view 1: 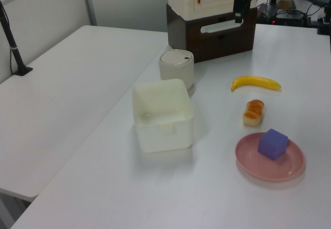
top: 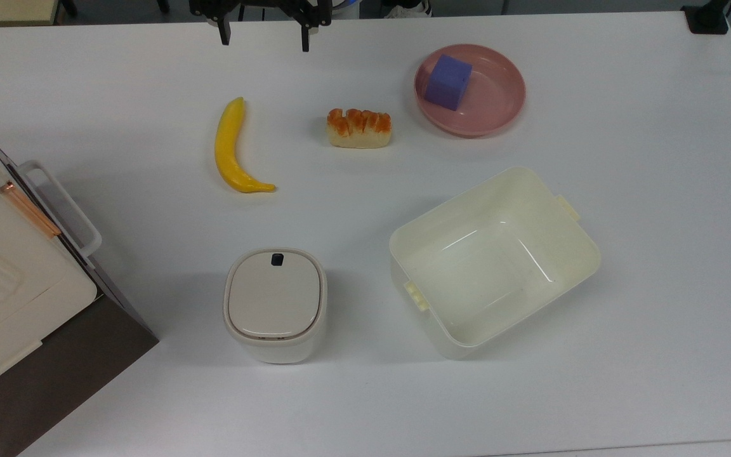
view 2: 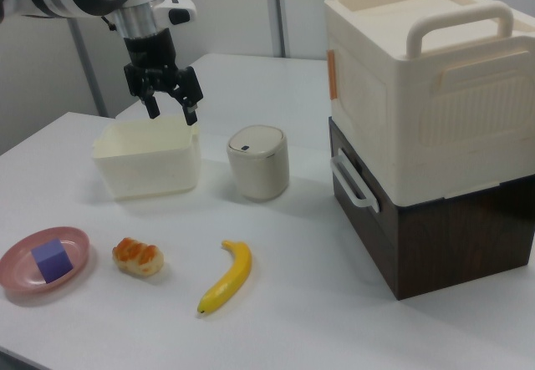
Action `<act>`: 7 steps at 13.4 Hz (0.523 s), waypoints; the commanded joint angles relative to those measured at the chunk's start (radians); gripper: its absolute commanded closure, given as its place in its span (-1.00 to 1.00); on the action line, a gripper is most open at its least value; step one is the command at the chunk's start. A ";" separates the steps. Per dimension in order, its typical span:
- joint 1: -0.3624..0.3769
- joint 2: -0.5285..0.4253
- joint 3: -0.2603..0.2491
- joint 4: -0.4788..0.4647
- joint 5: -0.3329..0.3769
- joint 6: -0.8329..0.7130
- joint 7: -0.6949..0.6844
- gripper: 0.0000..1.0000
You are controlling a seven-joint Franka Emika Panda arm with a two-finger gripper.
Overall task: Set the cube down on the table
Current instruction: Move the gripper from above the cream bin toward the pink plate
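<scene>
The purple-blue cube (top: 448, 81) (view 1: 272, 143) (view 2: 52, 261) lies in a shallow pink plate (top: 499, 108) (view 1: 289, 169) (view 2: 21, 282) on the white table (top: 645, 165) (view 1: 217, 193) (view 2: 334, 311). My gripper (top: 264, 37) (view 2: 172, 109) hangs open and empty above the table's far edge in the top view, well to the left of the plate. In the right view it hovers in front of the cream tub, high above the table. In the left view the gripper (view 1: 239, 9) shows at the top, in front of the stacked boxes.
A yellow banana (top: 232, 149) and a bread piece (top: 359, 129) lie between gripper and plate. An open cream tub (top: 492, 260) and a small lidded bin (top: 275, 304) stand nearer the front. Stacked cream and brown boxes (top: 16, 285) (view 2: 435, 128) occupy the top view's left edge.
</scene>
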 commanded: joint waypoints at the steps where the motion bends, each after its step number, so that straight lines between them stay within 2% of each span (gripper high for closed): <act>1: 0.007 -0.013 -0.005 -0.009 -0.011 -0.010 -0.006 -1.00; 7: 0.011 -0.005 0.000 -0.011 -0.011 -0.004 -0.006 -1.00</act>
